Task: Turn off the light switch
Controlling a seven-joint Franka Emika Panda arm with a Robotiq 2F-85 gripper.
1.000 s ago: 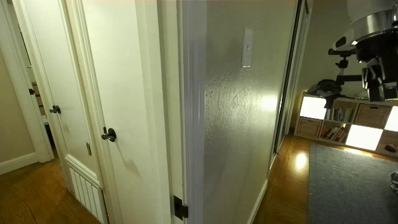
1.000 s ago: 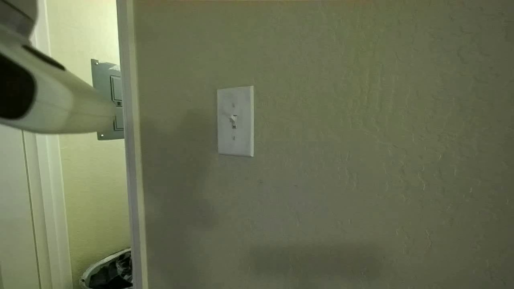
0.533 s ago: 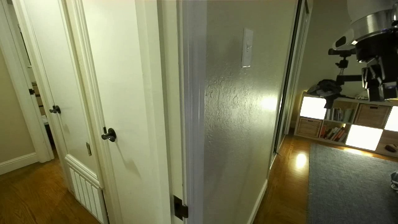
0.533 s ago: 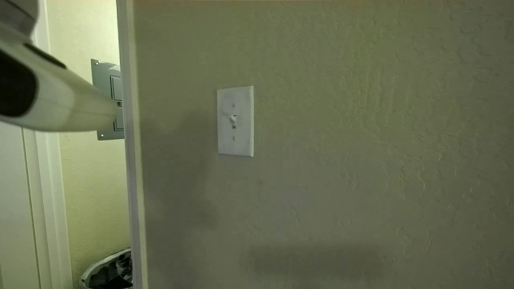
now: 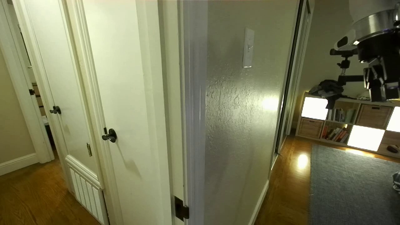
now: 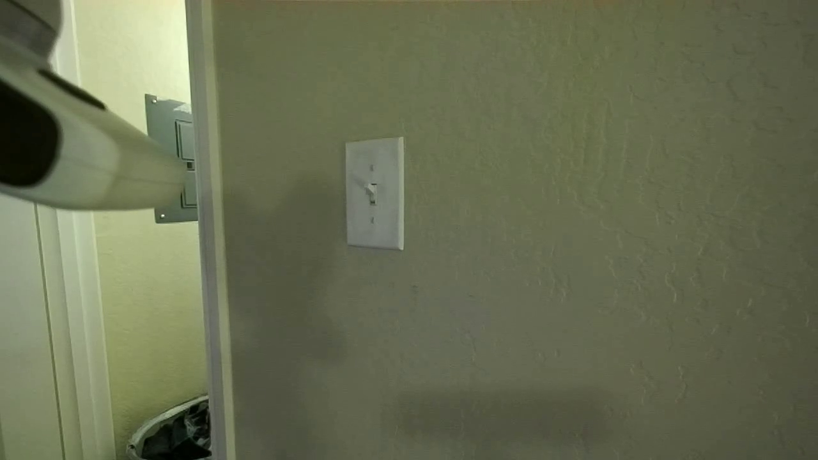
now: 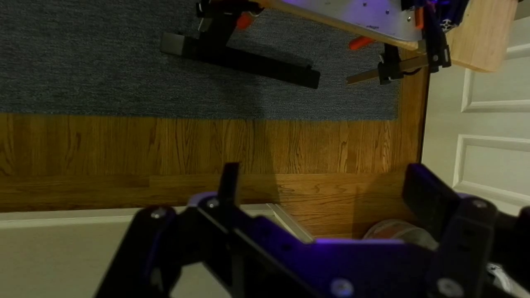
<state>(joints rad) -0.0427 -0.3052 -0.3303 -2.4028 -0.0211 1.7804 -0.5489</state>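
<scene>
The light switch is a small white wall plate in both exterior views. Its toggle tilts upward. In an exterior view my gripper hangs at the upper right edge, pointing down, well apart from the switch. In the wrist view my gripper is open, its two black fingers wide apart with nothing between them. The wrist view shows floor below and not the switch. In an exterior view only a white arm link shows at the left; the fingers are out of view there.
A door frame edge stands beside the switch wall, with a white door past it. A grey panel is behind another edge. A bin, white door and wooden stand top surround the arm. A shelf stands farther back.
The arm link has risen very slightly since one second ago. Since half a second ago nothing has visibly moved. The toggle looks the same throughout.
</scene>
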